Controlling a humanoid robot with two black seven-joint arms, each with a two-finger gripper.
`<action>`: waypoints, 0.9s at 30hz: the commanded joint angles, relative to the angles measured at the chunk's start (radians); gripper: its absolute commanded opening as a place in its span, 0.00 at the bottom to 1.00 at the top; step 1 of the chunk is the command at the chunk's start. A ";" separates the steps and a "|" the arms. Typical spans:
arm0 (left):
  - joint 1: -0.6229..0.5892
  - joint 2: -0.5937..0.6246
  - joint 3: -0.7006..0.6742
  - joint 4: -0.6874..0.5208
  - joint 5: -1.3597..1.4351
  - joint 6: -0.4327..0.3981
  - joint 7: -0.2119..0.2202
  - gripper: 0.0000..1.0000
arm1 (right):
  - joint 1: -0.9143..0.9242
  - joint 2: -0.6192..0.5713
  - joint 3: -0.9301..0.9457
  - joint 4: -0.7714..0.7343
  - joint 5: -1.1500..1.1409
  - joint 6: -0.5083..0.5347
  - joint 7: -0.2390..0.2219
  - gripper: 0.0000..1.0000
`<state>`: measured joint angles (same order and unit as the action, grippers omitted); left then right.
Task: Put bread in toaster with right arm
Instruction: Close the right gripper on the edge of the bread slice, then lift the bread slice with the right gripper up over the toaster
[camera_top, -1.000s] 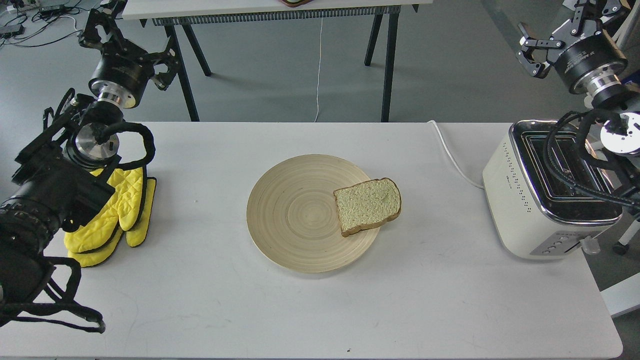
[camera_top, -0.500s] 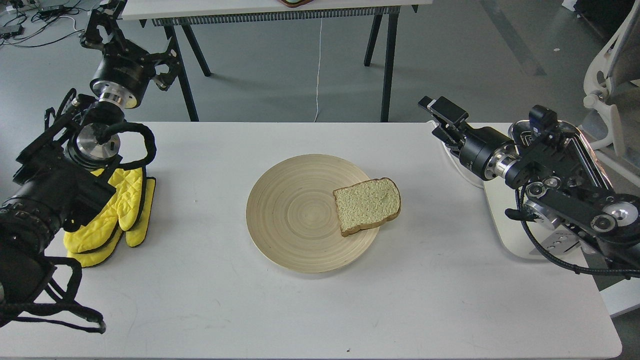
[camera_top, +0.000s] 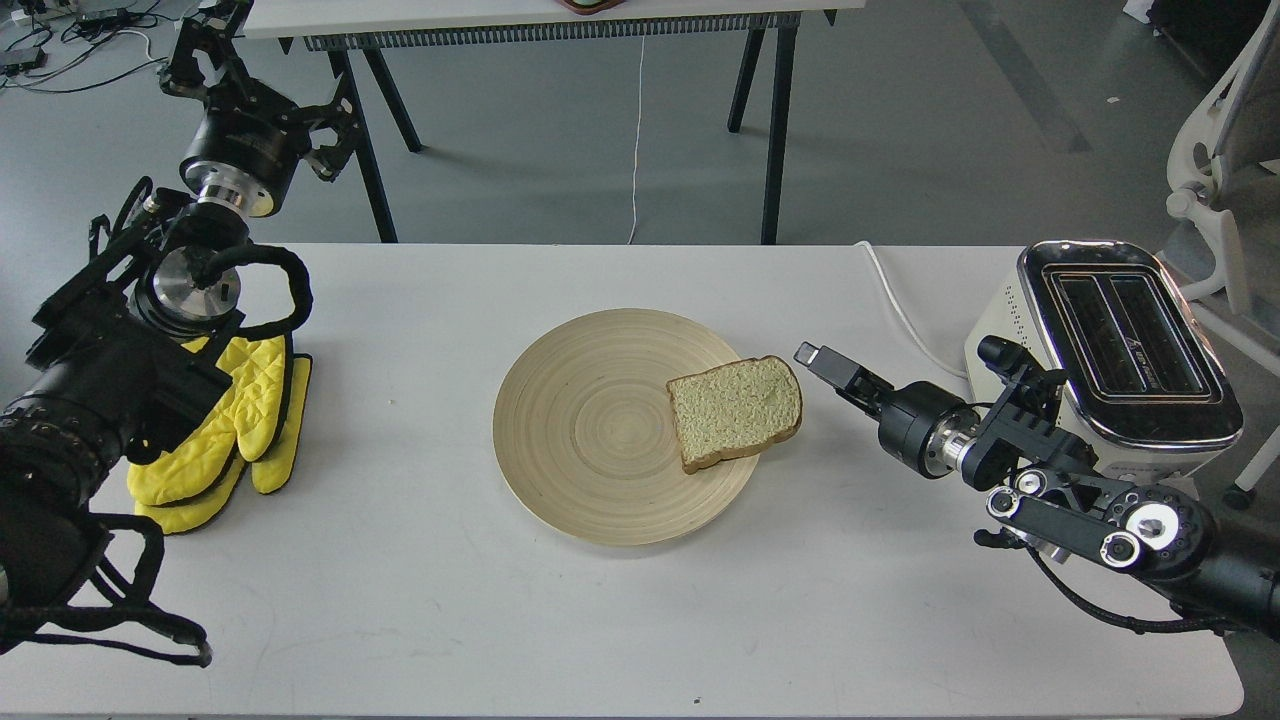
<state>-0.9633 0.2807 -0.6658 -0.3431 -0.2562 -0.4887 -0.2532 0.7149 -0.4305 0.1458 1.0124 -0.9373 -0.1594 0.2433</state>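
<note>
The right hand (camera_top: 815, 358), state indeterminate, sat just right of the bread (camera_top: 735, 411); a low approach risked pushing it.

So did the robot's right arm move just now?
Yes. The right gripper came down from high above the toaster and swung left, now low beside the bread, not touching it.

Both arms are matte black with polished silver joint rings. The right arm (camera_top: 1090, 490) has round silver caps on its links, a thin black cable looping beneath, and a slim black gripper (camera_top: 822, 362). The left arm (camera_top: 120, 360) carries thick braided black cable loops, a slotted silver disc, and an angular black gripper (camera_top: 225, 60).
</note>
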 joint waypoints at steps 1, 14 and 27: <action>0.000 0.000 0.000 0.000 0.000 0.000 0.000 1.00 | -0.011 0.030 -0.003 -0.008 -0.003 0.001 0.001 0.72; 0.000 0.000 0.002 0.000 0.000 0.000 0.000 1.00 | -0.003 0.082 -0.026 -0.067 -0.001 0.009 -0.006 0.20; 0.000 -0.001 0.002 0.000 0.000 0.000 0.000 1.00 | 0.130 -0.137 -0.006 0.110 0.006 0.008 -0.002 0.09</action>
<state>-0.9633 0.2801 -0.6642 -0.3433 -0.2561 -0.4887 -0.2531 0.7856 -0.4570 0.1369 1.0468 -0.9320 -0.1518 0.2426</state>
